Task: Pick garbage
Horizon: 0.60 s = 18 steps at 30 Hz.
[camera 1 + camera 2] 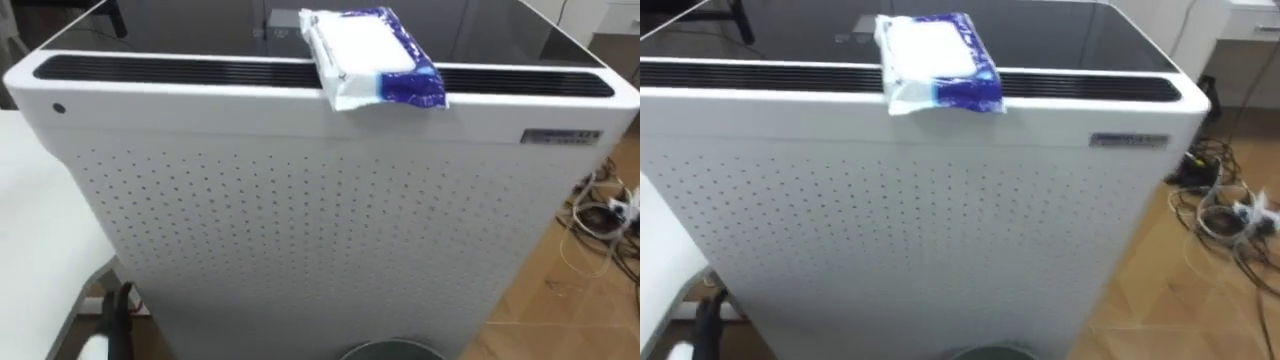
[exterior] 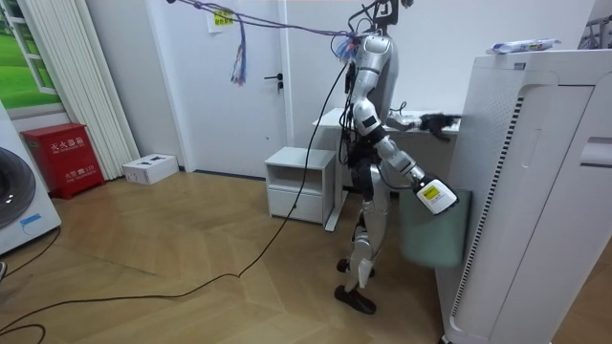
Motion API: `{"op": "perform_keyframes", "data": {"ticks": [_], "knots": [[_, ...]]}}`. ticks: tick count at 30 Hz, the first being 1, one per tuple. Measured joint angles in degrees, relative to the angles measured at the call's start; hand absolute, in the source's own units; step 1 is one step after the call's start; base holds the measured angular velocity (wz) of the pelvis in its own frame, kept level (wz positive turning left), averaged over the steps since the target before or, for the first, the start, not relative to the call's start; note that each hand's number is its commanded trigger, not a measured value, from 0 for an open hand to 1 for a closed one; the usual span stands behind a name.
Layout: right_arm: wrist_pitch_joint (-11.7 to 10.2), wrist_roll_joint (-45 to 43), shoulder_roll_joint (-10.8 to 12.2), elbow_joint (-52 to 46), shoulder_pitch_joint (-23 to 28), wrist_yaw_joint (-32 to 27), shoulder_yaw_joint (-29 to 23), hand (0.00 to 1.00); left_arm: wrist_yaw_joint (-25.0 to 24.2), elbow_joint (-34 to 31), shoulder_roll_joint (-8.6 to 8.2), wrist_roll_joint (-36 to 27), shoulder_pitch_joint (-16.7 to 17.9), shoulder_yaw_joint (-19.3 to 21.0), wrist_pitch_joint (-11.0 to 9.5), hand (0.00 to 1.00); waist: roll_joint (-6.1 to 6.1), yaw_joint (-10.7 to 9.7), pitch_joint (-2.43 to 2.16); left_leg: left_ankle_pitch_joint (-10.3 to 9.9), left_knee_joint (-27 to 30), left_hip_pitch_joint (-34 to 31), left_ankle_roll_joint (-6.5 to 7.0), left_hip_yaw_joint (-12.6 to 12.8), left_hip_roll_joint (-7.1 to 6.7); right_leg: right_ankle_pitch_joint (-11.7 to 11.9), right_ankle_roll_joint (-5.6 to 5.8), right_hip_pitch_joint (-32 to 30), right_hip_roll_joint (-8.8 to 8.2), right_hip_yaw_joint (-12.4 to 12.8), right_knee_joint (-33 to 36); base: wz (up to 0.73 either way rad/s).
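A blue and white soft packet [image 1: 372, 55] lies on top of a tall white perforated appliance [image 1: 300, 220], at its near edge and overhanging the dark vent slot. In the room view the packet [image 2: 521, 45] sits high on the appliance, above the robot's arms. The robot stands close in front of the appliance, facing it. Its right hand [image 2: 435, 196] hangs low beside a grey-green bin [image 2: 430, 234]. Its left hand [image 2: 440, 124] reaches forward at chest height over a white desk [image 2: 330, 119]. The bin's round rim [image 1: 390, 350] shows in front of the appliance, about halfway up it.
The white desk's top [image 1: 30, 210] borders the appliance on the left. Loose cables [image 1: 605, 210] lie on the wooden floor to the right. A small white cabinet [image 2: 298, 182] stands behind the robot, and a red box [image 2: 62, 158] by the far wall.
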Motion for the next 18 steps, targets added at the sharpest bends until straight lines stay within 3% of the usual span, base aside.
{"op": "perform_keyframes", "data": {"ticks": [2,7,13,18], "knots": [[0.0,-0.6,0.0,0.0,0.1,0.5,0.0,1.00,3.1,-5.1,0.73,1.4,0.0,0.8,-3.1,0.00,0.71,0.3,0.26,0.0,-0.1,0.5,-0.02,0.0,-0.02,0.0,0.00,0.5,0.01,0.0,0.0,0.00],[0.0,-1.5,0.1,0.0,0.1,0.8,-0.2,1.00,6.7,-12.1,0.99,5.6,-0.1,1.3,-5.8,0.00,1.02,0.3,0.12,0.1,-0.4,0.5,-0.19,-0.2,-0.03,0.0,-0.02,0.5,0.11,-0.1,-0.3,0.00],[0.0,-3.0,0.0,-0.2,0.1,1.3,-0.7,1.00,9.1,-16.7,1.01,9.7,-1.2,2.5,-6.5,0.00,0.87,0.1,-0.07,0.2,-0.4,0.7,-0.27,-0.6,0.01,0.2,-0.11,0.7,0.24,-0.3,-1.0,0.02],[0.0,-3.0,0.0,-0.2,0.2,2.4,-0.7,1.00,9.2,-21.0,1.01,9.6,-1.2,2.4,-6.5,0.00,0.92,0.0,-0.09,0.2,-0.4,1.3,-0.28,-0.8,0.05,0.2,-0.09,1.7,0.29,-0.5,-1.7,0.02]]}}
